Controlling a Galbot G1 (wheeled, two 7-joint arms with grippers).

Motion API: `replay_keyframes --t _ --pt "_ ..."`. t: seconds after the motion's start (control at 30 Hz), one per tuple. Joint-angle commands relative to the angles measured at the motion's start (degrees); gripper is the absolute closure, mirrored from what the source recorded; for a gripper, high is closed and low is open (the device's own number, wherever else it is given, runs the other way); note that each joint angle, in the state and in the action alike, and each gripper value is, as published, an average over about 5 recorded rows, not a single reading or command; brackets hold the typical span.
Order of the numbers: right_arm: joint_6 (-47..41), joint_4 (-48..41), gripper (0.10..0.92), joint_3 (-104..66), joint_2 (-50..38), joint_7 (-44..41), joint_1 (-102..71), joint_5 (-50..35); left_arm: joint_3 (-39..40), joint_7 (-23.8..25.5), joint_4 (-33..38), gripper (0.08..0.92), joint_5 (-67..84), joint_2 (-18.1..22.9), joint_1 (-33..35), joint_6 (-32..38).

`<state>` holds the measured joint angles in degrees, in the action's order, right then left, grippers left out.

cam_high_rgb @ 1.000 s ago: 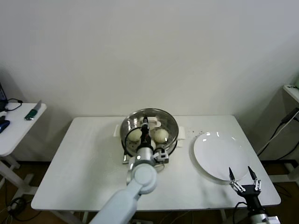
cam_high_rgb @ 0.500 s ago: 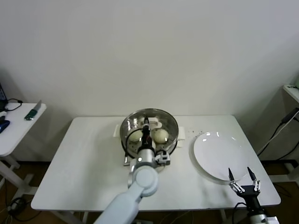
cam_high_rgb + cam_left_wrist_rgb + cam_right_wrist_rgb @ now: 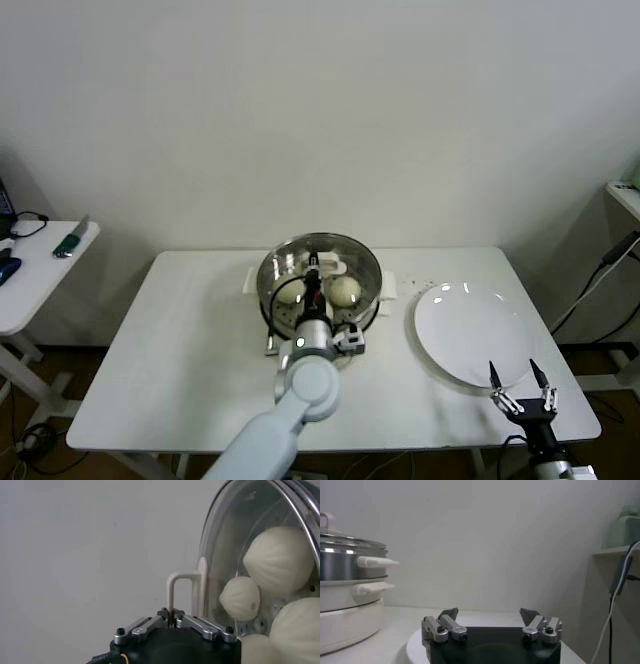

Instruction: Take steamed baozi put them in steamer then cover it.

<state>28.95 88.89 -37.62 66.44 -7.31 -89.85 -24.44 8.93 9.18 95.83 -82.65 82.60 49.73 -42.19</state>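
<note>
The steamer [image 3: 368, 300] stands at the table's back middle with the clear glass cover [image 3: 355, 255] resting on it. Cream baozi [image 3: 344, 290] show through the glass. My left gripper [image 3: 312, 272] is over the cover's centre, shut on its cream handle [image 3: 181, 592]. In the left wrist view the jaws pinch the handle's thin bar, and several baozi [image 3: 280, 560] lie behind the glass [image 3: 220, 540]. My right gripper [image 3: 520, 388] is open and empty at the front right, by the plate's near edge. The right wrist view shows the covered steamer [image 3: 345, 565] close by at the left edge.
A flat white plate [image 3: 472, 332] lies bare on the table's right side. A white side table [image 3: 40, 270] with small items stands at the far left. A cable hangs at the far right [image 3: 600, 270].
The left arm has shifted slightly to the right over the cover between one second ago and now. The right arm has not moved.
</note>
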Motion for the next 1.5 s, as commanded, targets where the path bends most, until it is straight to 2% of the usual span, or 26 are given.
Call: replay_keyframes --t 0.03,0.7,0.8,1.23,1.4,1.5 --pt "0.07 0.13 0.203 0.05 0.15 -0.02 -0.12 -0.02 -0.01 -0.41 -1.75 0.865 0.49 -0.05 -0.5 -1.37" --pt "0.39 0.05 0.203 0.11 0.29 -0.1 -0.01 0.09 0.5 0.1 -1.05 0.865 0.21 -1.3 -0.2 -0.07" --pt "0.31 0.06 0.203 0.16 0.38 -0.11 0.02 0.08 0.87 0.53 0.05 0.841 0.38 -1.82 -0.03 -0.11" --pt "-0.03 -0.08 0.203 0.57 0.37 -0.25 -0.04 0.2 2.26 1.24 9.21 0.477 5.35 -5.62 1.74 -1.47" --pt "-0.6 0.1 0.203 0.64 0.52 -0.66 -0.03 0.09 1.43 -1.74 15.0 0.338 10.48 -8.95 4.54 -1.36" --pt "-2.36 0.6 0.203 0.79 0.65 -0.63 -0.04 -1.14 -0.11 -5.28 18.75 0.253 17.49 -11.26 7.18 -0.12"
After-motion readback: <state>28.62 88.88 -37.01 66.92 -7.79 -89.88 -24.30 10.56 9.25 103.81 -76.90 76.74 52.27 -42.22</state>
